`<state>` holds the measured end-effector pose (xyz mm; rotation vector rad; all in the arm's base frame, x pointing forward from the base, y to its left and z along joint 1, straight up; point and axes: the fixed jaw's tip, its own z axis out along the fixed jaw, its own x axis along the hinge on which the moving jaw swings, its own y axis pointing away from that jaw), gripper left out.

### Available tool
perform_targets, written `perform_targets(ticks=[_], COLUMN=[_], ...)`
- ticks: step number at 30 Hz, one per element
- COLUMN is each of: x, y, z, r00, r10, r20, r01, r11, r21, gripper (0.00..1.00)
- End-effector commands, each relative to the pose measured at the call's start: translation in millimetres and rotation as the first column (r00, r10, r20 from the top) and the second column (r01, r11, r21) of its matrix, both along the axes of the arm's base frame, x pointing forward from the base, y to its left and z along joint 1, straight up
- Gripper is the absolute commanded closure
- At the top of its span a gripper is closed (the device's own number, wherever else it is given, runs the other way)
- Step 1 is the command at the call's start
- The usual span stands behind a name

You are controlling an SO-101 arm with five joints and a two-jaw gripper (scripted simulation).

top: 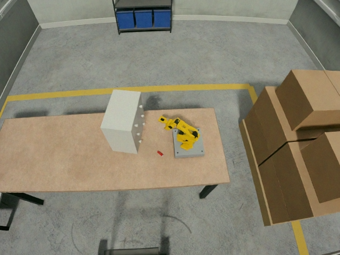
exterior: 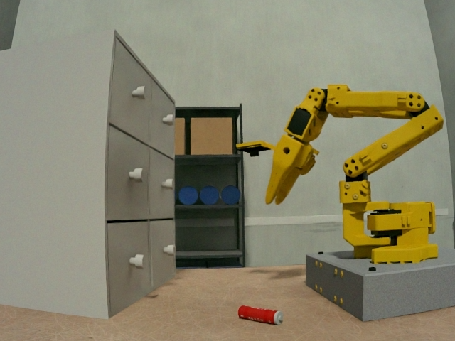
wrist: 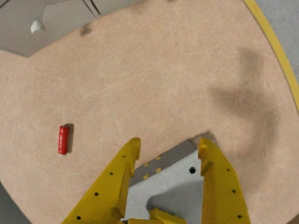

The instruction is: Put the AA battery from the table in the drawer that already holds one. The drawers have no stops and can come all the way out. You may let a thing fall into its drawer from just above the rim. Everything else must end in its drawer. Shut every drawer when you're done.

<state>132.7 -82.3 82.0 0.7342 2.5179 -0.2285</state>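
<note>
The red AA battery point(top: 160, 153) lies on the table between the cabinet and the arm's base; it also shows in the exterior view point(exterior: 260, 315) and at the left of the wrist view point(wrist: 63, 140). The white drawer cabinet point(top: 122, 120) stands upright with several drawers point(exterior: 136, 172), all pushed in, each with a white knob. My gripper point(exterior: 275, 199) hangs in the air well above the table, pulled back from the cabinet front, pointing down. Its fingers stand a little apart with nothing between them. What the drawers hold is hidden.
The arm stands on a grey base block point(top: 188, 144) to the right of the battery. Stacked cardboard boxes point(top: 296, 142) stand off the table's right end. A dark shelf with blue bins point(top: 143, 17) is at the far wall.
</note>
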Motion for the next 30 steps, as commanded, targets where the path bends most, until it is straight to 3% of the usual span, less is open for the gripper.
perform_targets(ticks=[1, 26, 30], x=[-5.8, -5.8, 6.6], y=[2, 2, 1], z=[-2.1, -2.1, -4.5], r00=[1.0, 1.0, 0.999], r10=[-0.005, -0.005, 0.032], r20=[-0.017, -0.017, 0.021], r01=[0.005, 0.005, -0.031], r11=[1.0, 1.0, 0.999], r21=[0.008, 0.008, -0.016], gripper=[0.79, 0.79, 0.79])
